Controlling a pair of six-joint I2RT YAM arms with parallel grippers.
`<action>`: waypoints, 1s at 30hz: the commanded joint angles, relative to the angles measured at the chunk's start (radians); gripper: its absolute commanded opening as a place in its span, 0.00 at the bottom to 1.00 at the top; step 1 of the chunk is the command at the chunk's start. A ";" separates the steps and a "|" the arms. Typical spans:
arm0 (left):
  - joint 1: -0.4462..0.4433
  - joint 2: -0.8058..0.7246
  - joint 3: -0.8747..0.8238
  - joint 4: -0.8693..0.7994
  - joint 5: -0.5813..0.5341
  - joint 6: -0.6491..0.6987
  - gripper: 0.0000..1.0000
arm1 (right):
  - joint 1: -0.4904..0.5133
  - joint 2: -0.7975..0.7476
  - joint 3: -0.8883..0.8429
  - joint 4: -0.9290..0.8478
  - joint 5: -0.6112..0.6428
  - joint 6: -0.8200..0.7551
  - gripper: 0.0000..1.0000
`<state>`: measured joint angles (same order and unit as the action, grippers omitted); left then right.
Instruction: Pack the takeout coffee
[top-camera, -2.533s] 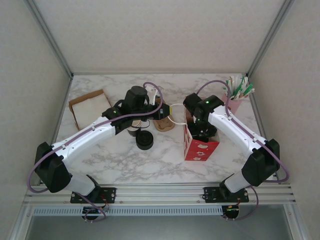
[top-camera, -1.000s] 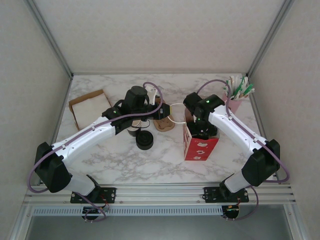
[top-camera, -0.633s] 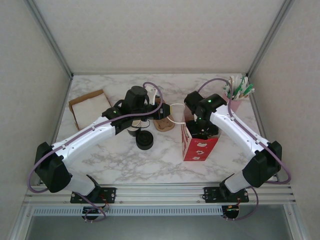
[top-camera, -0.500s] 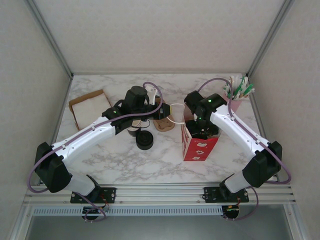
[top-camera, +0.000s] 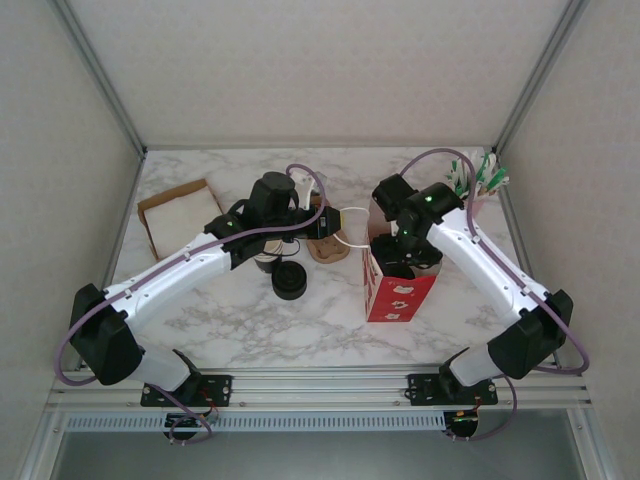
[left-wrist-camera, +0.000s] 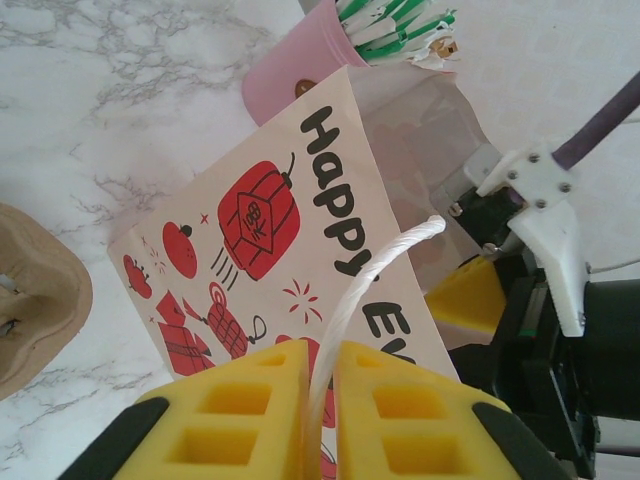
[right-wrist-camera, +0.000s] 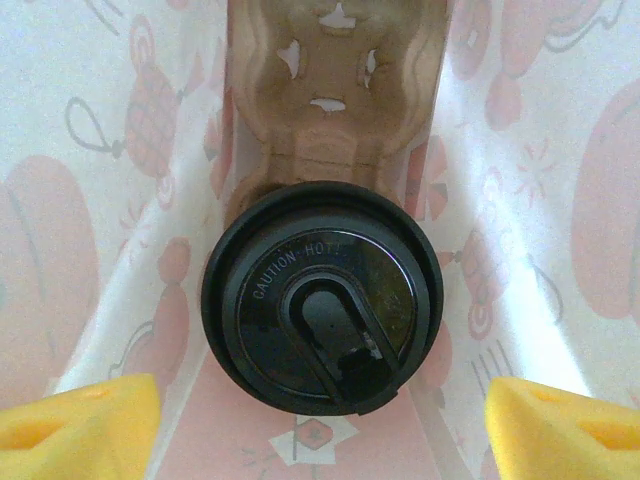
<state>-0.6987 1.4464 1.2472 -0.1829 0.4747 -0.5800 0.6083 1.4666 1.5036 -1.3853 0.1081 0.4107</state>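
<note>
Looks like the letting-go step: takeout coffee (right-wrist-camera: 322, 312) down inside the red bag (top-camera: 400, 297) with a brown card tray (right-wrist-camera: 335, 90), right gripper (right-wrist-camera: 322, 420) just above, fingers (right-wrist-camera: 85, 425) wide apart, holding nothing. Next, lift that bent arm straight up without bumping anything. Farther back on the left, left gripper (left-wrist-camera: 320, 400) pinched on the bag's white string handle (left-wrist-camera: 375, 270), arm stretched over the bench (top-camera: 300, 330).

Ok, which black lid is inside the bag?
The coffee's lid, down between the bag's walls. The other lid sits loose on the table, left of the bag.
</note>
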 joint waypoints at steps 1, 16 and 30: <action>-0.007 0.012 0.026 0.021 -0.008 -0.007 0.15 | -0.001 -0.029 0.033 -0.038 0.007 0.001 0.84; -0.007 0.017 0.029 0.024 -0.005 -0.012 0.16 | 0.007 -0.097 0.127 -0.059 0.005 0.004 0.83; -0.007 0.014 0.028 0.026 -0.008 -0.015 0.17 | 0.016 -0.191 0.190 -0.010 -0.022 -0.002 0.81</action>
<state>-0.6987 1.4540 1.2476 -0.1829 0.4747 -0.5846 0.6151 1.3075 1.6646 -1.4063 0.1024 0.4107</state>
